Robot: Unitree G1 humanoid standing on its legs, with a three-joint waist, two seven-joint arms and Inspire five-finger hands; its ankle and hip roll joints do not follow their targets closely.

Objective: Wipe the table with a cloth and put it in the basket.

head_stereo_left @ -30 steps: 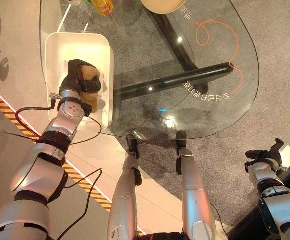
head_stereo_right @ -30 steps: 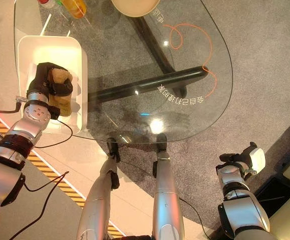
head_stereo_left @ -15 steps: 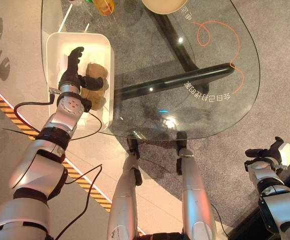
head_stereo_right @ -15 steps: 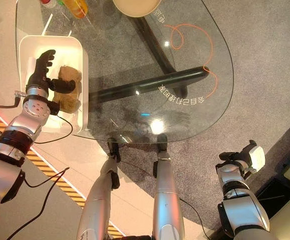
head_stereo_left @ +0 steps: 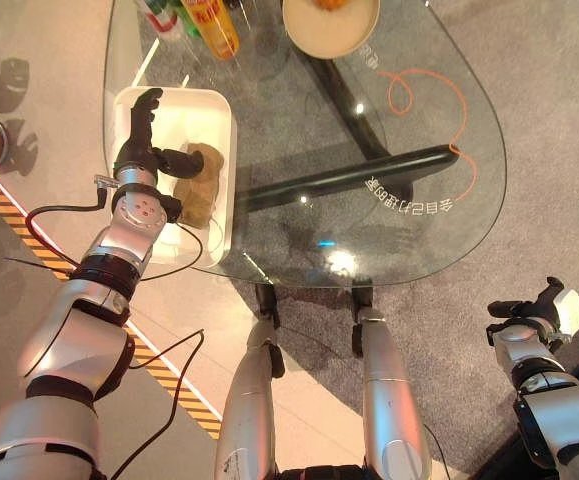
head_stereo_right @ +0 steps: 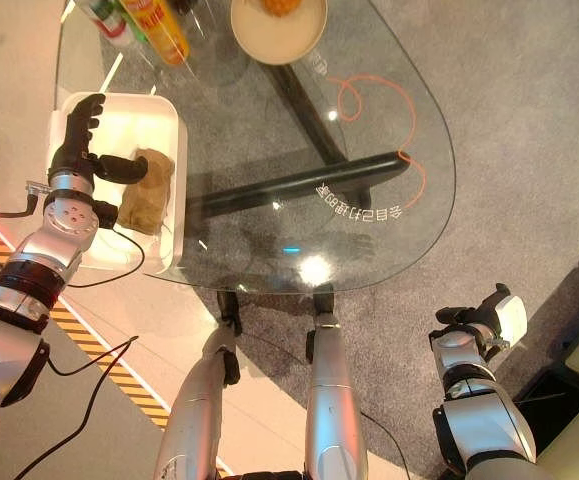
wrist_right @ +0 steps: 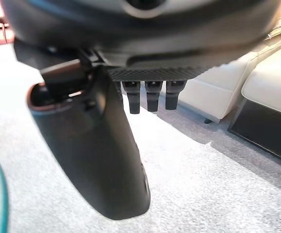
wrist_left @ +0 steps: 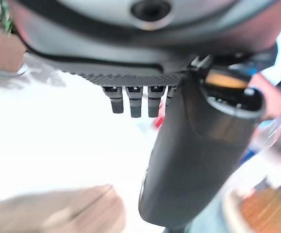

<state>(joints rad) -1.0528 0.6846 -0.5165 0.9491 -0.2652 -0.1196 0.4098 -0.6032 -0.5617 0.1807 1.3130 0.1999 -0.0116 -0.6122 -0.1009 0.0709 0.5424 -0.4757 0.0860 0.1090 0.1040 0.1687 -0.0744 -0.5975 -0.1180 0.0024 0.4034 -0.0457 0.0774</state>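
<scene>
My left hand (head_stereo_left: 141,150) hovered over the white basket (head_stereo_right: 165,135), fingers (head_stereo_left: 141,112) straight and spread wide, thumb (head_stereo_left: 185,158) stuck out sideways toward the cloth, holding nothing. The brown cloth (head_stereo_right: 150,190) lay crumpled inside the basket, against the basket wall that faces the table's middle, just beside my thumb; whether thumb and cloth touched, could not tell. In the left wrist view the cloth (wrist_left: 57,211) showed as a tan patch on the basket's white floor beyond the thumb. The basket sat on the glass table (head_stereo_left: 419,230) at its left edge, near the near-left corner.

At the far-left corner of the tabletop stood bottles: an orange one (head_stereo_right: 155,27) and, beside it, one with a green and red label (head_stereo_right: 107,24). A cream bowl (head_stereo_left: 330,27) with something orange inside sat at the far edge. An orange curled line (head_stereo_left: 439,110) was drawn on the glass toward the right edge.

My right hand (head_stereo_left: 537,312) hung well off the table, low at my right side over grey carpet (head_stereo_right: 529,120), fingers loosely extended, white cover on the back of the hand visible, empty. In the right wrist view a pale sofa (wrist_right: 256,73) stood past it.
</scene>
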